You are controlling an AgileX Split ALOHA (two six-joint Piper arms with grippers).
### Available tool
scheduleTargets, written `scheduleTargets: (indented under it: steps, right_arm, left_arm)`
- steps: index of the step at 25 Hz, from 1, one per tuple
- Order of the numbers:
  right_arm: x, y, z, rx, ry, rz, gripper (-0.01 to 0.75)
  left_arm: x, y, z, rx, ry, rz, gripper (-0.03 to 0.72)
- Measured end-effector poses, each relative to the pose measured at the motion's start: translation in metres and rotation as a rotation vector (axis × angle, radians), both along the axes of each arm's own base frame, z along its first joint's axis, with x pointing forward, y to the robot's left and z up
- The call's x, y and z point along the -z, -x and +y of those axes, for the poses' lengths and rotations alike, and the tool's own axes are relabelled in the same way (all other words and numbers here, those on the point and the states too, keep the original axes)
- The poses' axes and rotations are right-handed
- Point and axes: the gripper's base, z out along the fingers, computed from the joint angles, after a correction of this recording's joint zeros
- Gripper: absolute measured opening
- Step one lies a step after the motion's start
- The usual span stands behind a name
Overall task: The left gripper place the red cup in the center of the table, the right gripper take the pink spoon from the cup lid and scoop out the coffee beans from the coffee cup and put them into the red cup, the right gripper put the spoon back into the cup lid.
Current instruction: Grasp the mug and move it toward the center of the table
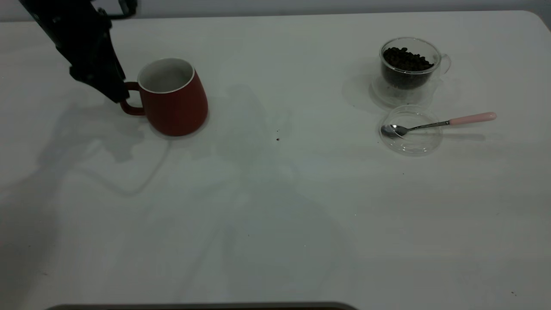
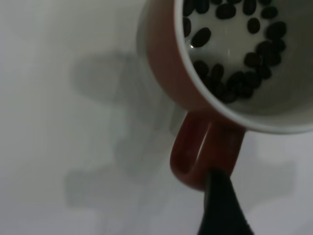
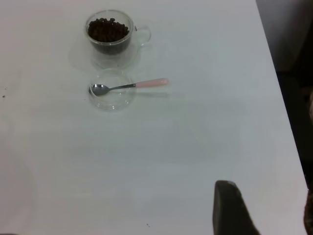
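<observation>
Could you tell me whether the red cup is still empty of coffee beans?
No, the left wrist view looks down into the red cup and shows many dark coffee beans on its white bottom.

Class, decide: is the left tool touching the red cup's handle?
Touching. In the left wrist view, a finger of the left tool presses on the red cup's handle; the exterior view agrees.

Red cup point(image 1: 174, 101) upright; pink spoon point(image 1: 439, 124) in lid point(image 1: 411, 131).
</observation>
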Motion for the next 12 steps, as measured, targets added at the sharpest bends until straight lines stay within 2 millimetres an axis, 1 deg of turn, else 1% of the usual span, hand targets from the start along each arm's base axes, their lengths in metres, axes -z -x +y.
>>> scheduleTargets:
  steps: [6, 8, 12]
  right_arm:
    - [0.000, 0.000, 0.000, 0.000, 0.000, 0.000, 0.395]
    - [0.000, 0.000, 0.000, 0.000, 0.000, 0.000, 0.394]
    - [0.000, 0.000, 0.000, 0.000, 0.000, 0.000, 0.394]
  left_arm:
    - [0.007, -0.005, -0.002, -0.002, 0.004, -0.037, 0.505]
    - [0.011, -0.006, -0.008, 0.001, 0.015, -0.045, 0.505]
    - [0.013, -0.003, -0.024, 0.066, 0.017, -0.047, 0.505]
